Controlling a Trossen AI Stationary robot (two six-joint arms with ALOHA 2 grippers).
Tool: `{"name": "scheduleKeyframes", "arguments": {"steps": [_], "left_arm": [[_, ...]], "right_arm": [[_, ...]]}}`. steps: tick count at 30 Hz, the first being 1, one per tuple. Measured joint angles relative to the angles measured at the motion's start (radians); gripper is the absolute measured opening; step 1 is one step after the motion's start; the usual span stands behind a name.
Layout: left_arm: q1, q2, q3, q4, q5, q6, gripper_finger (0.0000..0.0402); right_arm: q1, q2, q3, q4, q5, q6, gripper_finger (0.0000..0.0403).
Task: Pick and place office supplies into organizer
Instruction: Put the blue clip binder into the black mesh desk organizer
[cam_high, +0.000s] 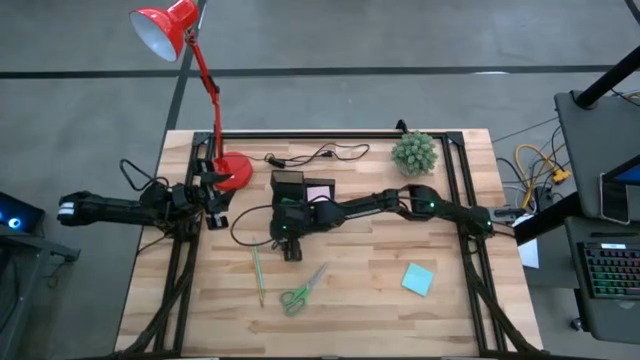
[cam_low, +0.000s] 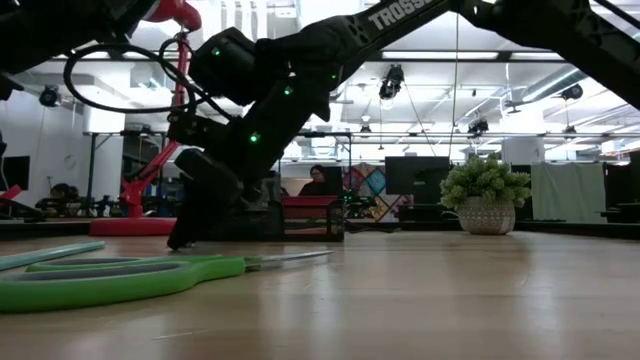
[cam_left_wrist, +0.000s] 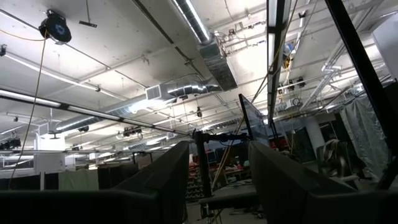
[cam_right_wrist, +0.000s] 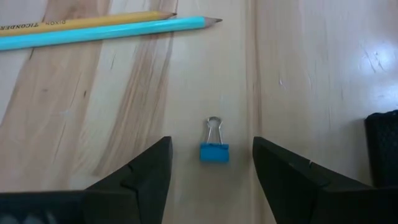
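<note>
Straddling blue binder clip (cam_right_wrist: 214, 151) — right tool (cam_right_wrist: 211, 163) open

Two pencils (cam_right_wrist: 102, 28), one binder clip (cam_right_wrist: 214, 151)

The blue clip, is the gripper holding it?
No, the blue clip lies on the table between the right gripper's open fingers, untouched.

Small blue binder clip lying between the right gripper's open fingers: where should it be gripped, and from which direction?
Grip the small blue binder clip across its blue folded body, coming straight down from above. It lies flat on the wooden table, silver wire handle pointing away from the right gripper, whose open fingers already flank the body's two sides.
</note>
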Motion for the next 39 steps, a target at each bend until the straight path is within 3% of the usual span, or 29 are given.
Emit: {"name": "scheduleKeyframes", "arguments": {"steps": [7, 24, 39], "left_arm": [[0.0, 0.0, 0.0, 0.0, 0.0, 0.0, 0.0155], [0.0, 0.0, 0.0, 0.0, 0.0, 0.0, 0.0155], [0.0, 0.0, 0.0, 0.0, 0.0, 0.0, 0.0155]], "right_arm": [[0.0, -0.001, -0.011, -0.004, -0.001, 0.001, 0.0198], [0.0, -0.001, 0.001, -0.027, -0.003, -0.007, 0.0058], [0.0, -0.006, 0.011, -0.034, 0.004, -0.006, 0.0048]]}}
